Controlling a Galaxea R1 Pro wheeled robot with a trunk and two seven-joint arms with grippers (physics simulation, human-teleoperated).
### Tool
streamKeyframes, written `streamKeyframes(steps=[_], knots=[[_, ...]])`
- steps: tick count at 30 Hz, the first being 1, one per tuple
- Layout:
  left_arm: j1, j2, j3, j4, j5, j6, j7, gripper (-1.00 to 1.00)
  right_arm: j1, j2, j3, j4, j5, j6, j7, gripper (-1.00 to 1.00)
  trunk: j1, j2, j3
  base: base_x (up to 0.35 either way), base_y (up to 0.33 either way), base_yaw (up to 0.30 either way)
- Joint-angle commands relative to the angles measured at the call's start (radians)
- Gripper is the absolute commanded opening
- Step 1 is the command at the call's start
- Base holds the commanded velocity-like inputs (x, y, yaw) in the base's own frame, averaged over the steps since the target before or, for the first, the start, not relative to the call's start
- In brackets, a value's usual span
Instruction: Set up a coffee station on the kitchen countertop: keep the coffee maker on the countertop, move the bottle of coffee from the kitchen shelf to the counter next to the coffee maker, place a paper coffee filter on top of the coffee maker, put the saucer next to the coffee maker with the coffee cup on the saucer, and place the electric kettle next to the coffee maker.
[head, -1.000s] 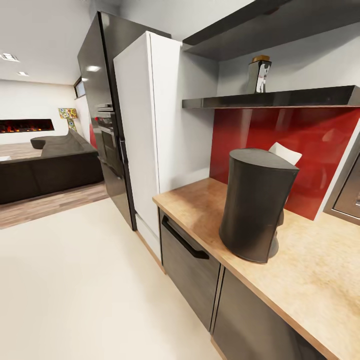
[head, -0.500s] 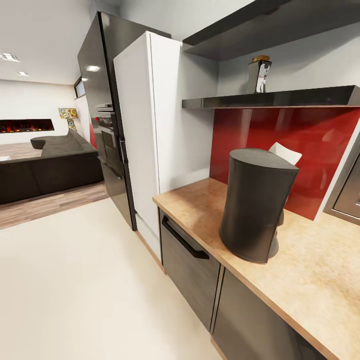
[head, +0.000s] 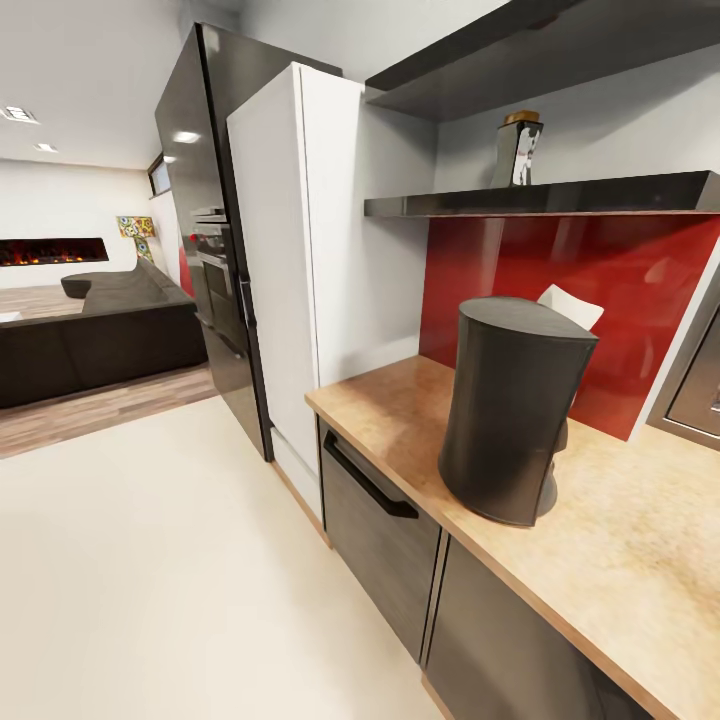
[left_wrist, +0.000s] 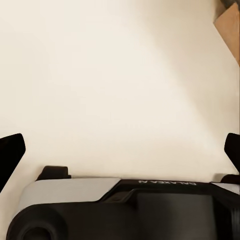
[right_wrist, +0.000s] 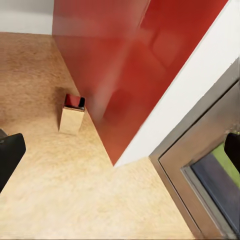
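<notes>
The dark-grey coffee maker (head: 512, 410) stands upright on the kitchen countertop (head: 620, 550). A white paper coffee filter (head: 572, 305) pokes up at the far edge of its flat top. The bottle of coffee (head: 519, 148) stands on the dark kitchen shelf (head: 540, 198) above the red back panel. In the left wrist view my left gripper (left_wrist: 120, 150) hangs open over pale floor, with dark fingertips (left_wrist: 10, 155) at the picture's sides. In the right wrist view my right gripper (right_wrist: 120, 150) is open above the countertop (right_wrist: 60, 190), nothing between its fingertips (right_wrist: 9, 152).
A steel-framed window (head: 700, 385) sits right of the coffee maker. A small shiny tan block (right_wrist: 72, 114) stands at the red panel's foot. A tall white cabinet (head: 300, 260) and black fridge (head: 205, 220) end the counter. Open floor (head: 150, 560) lies left.
</notes>
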Motion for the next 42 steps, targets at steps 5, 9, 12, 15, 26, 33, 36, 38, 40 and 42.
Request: streamKeyframes(steps=[5,9,12,15,26,33,36,38,40,42], knots=[[0.0,-0.02,0.004,-0.013,0.003,-0.001,-0.001,1.0,-0.155,-0.026,0.075,0.086,0.093,0.009,0.062,1.0,0.0,-0.001,-0.001,-0.077,0.0,0.0],[0.0,-0.021,0.004,-0.013,0.003,-0.001,-0.001,1.0,-0.157,-0.027,0.075,0.088,0.094,0.007,0.062,1.0,0.0,-0.001,-0.001,-0.273,0.0,0.0],[0.0,-0.021,0.004,-0.013,0.003,-0.001,-0.001,1.0,-0.157,-0.027,0.076,0.102,0.093,0.004,0.062,1.0,0.0,-0.001,-0.001,-0.312,0.0,0.0],[0.0,-0.021,0.004,-0.013,0.003,-0.001,-0.001,1.0,-0.157,-0.027,0.076,0.131,0.092,0.0,0.059,1.0,0.0,-0.001,-0.001,-0.273,0.0,0.0],[0.0,-0.021,0.003,-0.013,0.003,-0.001,-0.001,1.0,-0.156,-0.027,0.078,0.189,0.088,-0.071,0.033,1.0,0.0,-0.001,-0.001,-0.111,0.0,0.0],[0.0,-0.021,0.003,-0.014,0.003,-0.001,-0.001,1.0,-0.155,-0.005,0.079,0.528,-0.129,-0.449,-0.205,1.0,0.0,-0.001,-0.001,-0.007,0.0,0.0],[0.0,-0.022,0.003,-0.014,0.003,-0.001,-0.001,1.0,-0.084,0.058,0.078,0.587,-0.19,-0.556,-0.247,1.0,0.0,-0.001,-0.001,0.0,0.0,0.0],[0.0,-0.022,0.003,-0.015,0.003,-0.001,-0.001,1.0,-0.03,0.075,0.078,0.591,-0.202,-0.622,-0.275,1.0,0.0,-0.001,-0.001,0.0,0.0,0.0],[0.0,-0.022,0.003,-0.015,0.003,-0.001,-0.001,1.0,0.006,0.083,0.078,0.593,-0.221,-0.677,-0.307,1.0,0.0,-0.001,-0.001,0.0,0.0,0.0],[0.0,-0.022,0.003,-0.016,0.003,-0.001,-0.001,1.0,0.071,0.095,0.077,0.595,-0.295,-0.746,-0.36,1.0,0.0,-0.001,-0.001,0.0,0.0,0.0]])
